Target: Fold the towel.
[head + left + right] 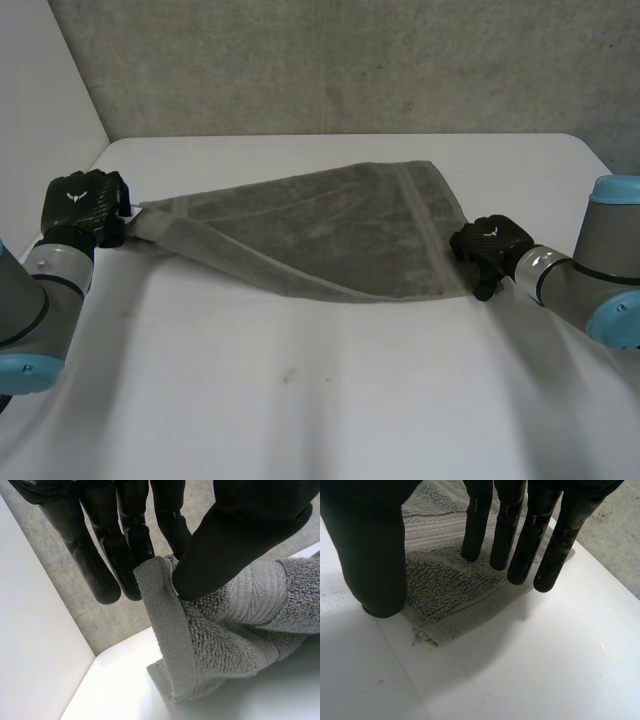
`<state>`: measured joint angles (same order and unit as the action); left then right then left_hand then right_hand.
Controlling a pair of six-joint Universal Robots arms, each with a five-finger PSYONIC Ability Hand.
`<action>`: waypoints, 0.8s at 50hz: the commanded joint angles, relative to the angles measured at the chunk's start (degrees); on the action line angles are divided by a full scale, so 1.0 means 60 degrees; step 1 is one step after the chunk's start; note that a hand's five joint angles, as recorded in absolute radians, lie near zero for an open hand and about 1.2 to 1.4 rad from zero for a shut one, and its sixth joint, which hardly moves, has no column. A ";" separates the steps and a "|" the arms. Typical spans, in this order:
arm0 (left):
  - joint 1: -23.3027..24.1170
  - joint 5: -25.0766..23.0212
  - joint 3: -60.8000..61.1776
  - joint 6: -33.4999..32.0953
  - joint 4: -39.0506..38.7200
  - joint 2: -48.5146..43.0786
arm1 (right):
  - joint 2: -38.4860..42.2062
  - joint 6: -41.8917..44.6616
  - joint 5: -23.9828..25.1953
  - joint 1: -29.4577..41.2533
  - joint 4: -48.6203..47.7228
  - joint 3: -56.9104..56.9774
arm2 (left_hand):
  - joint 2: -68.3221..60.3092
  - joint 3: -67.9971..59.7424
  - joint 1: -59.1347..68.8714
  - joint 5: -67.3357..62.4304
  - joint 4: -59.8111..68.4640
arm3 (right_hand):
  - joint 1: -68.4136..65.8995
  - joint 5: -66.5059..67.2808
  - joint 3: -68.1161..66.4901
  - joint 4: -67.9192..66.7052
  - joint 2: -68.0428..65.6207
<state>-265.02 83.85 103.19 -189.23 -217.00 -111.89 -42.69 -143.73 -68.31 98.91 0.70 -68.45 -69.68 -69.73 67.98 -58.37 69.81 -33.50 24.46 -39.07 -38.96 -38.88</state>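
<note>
A grey towel [330, 235] lies across the middle of the white table [350, 400], partly folded over itself, and its left end rises off the surface. My left hand [85, 205] holds that raised left corner. In the left wrist view its thumb [235, 535] pinches the towel's hemmed corner [165, 620] against the fingers. My right hand [490, 243] is at the towel's right near corner. In the right wrist view its straight fingers [520, 530] hang over the corner [450, 590], which lies flat on the table. The thumb stands apart beside it and nothing is pinched.
A grey concrete wall [350, 60] runs behind the table's far edge. A white panel [40, 90] stands at the left. Bare table surface stretches in front of the towel, with a small dark speck [288, 376] on it.
</note>
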 commanded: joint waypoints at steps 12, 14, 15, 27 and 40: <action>0.0005 0.0000 0.0014 0.0000 0.0014 0.0000 | 0.0274 -0.0039 -0.0056 0.0067 -0.0087 0.0451 | -0.1720 -0.1711 0.2003 -0.1939 0.1698 | -0.2266 0.2104 -0.1336 -0.1355 -0.1368; 0.0005 0.0000 0.0014 0.0000 0.0014 0.0000 | 0.0288 -0.0039 -0.0071 0.0067 -0.0087 0.0494 | -0.1720 -0.1711 0.2003 -0.1939 0.1698 | -0.2266 0.2104 -0.1336 -0.1355 -0.1368; 0.0005 0.0000 0.0014 0.0000 0.0014 0.0000 | 0.0289 -0.0039 -0.0071 0.0067 -0.0087 0.0495 | -0.1720 -0.1711 0.2003 -0.1939 0.1698 | -0.2266 0.2104 -0.1336 -0.1355 -0.1368; 0.0005 0.0000 0.0014 0.0000 0.0014 0.0000 | 0.0362 -0.0244 -0.0085 0.0096 -0.0102 0.0904 | -0.1720 -0.1711 0.2003 -0.1939 0.1698 | -0.2266 0.2104 -0.1336 -0.1355 -0.1368; 0.0005 0.0000 0.0028 0.0000 0.0029 0.0000 | 0.0611 -0.0464 -0.0115 0.0140 -0.0102 0.1213 | -0.1720 -0.1711 0.2003 -0.1939 0.1698 | -0.3948 0.3786 -0.3019 -0.3037 -0.3050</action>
<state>-264.99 83.85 103.31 -189.23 -216.91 -111.89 -39.82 -146.35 -69.00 99.54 0.08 -61.50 -69.68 -69.73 67.92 -58.37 69.81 -37.39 31.47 -43.70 -43.55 -43.77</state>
